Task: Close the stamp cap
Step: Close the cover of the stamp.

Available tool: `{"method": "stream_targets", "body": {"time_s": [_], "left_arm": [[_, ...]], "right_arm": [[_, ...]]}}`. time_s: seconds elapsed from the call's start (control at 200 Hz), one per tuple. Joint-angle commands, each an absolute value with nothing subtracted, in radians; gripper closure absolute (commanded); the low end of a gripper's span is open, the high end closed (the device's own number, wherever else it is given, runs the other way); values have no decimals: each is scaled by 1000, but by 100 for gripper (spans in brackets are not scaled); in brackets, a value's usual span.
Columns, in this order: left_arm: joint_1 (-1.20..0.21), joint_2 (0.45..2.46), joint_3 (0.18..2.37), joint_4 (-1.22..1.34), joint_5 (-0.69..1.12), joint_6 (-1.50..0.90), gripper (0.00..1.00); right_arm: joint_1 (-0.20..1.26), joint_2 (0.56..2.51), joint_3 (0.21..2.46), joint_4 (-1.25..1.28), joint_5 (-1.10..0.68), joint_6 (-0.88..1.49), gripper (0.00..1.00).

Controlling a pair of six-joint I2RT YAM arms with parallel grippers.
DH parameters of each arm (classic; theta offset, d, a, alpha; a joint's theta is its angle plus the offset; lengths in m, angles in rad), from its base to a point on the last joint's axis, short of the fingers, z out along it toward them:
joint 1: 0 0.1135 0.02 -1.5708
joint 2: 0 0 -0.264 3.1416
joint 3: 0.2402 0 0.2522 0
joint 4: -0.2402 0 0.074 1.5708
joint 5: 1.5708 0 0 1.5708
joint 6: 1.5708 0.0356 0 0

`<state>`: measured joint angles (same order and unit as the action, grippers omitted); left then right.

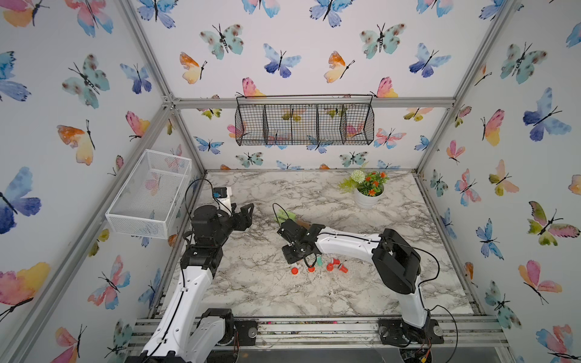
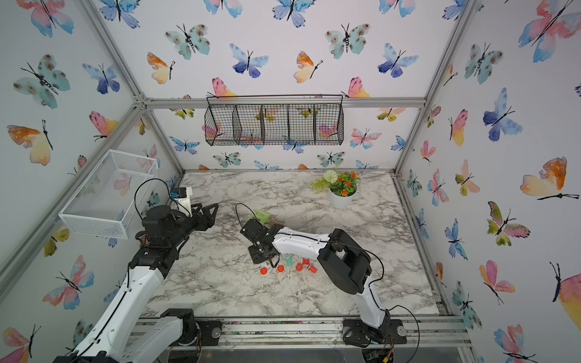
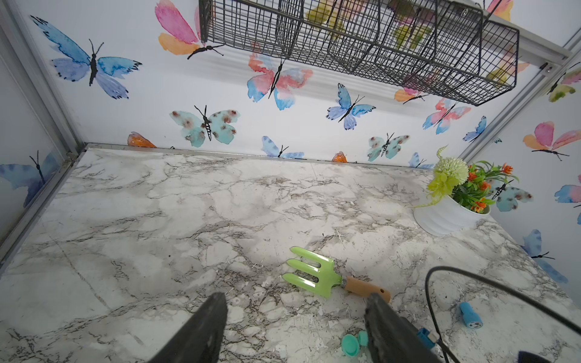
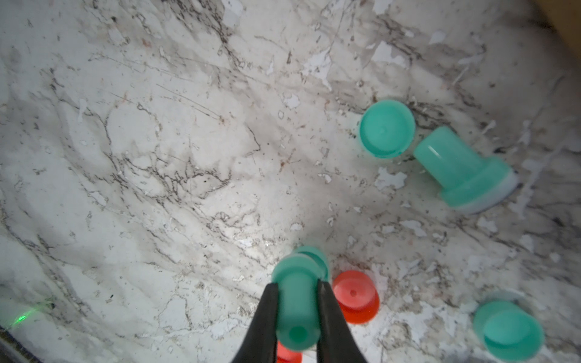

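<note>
Closest to the lens, the right gripper (image 4: 297,286) is clenched on the narrow handle of a teal stamp (image 4: 295,314), one black finger on each side, and the stamp's wide end points down at the marble tabletop (image 4: 157,141). Whether that end already carries a cap I cannot tell. A red cap (image 4: 355,297) sits just beside the held stamp, crowding it on one side, and a scrap of another red piece (image 4: 287,355) shows beneath the fingers. A loose teal cap (image 4: 386,129) lies well apart from the grip with its hollow side up, just beside the handle of a second teal stamp (image 4: 462,169) that lies on its side. A third teal piece (image 4: 507,330) is too blurred to tell cap from stamp. In both top views this cluster lies midway across the tabletop, nearer its front edge, among several red pieces (image 1: 329,267), and the right wrist hides the held stamp. A green garden fork (image 3: 314,273) lies just behind that wrist, toward the middle. The left gripper (image 3: 295,305) hangs released and empty near the left edge. A blue stamp (image 3: 470,316) lies on its side, and a flower pot (image 3: 446,217) stands near the back right corner.
</note>
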<state>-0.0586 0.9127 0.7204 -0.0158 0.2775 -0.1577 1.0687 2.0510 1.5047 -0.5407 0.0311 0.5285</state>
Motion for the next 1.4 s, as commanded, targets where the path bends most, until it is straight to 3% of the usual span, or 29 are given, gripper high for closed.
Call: {"method": "stream_targets", "body": {"time_s": [0.0,1.396], "left_arm": [[-50,910,710,-14,296,-158,28],[-48,905,707,-14,293,-158,28]], "right_arm": [[1077,2056,1517,-562,46,518,92],[1092,2127,1525,-610,105,490,92]]}}
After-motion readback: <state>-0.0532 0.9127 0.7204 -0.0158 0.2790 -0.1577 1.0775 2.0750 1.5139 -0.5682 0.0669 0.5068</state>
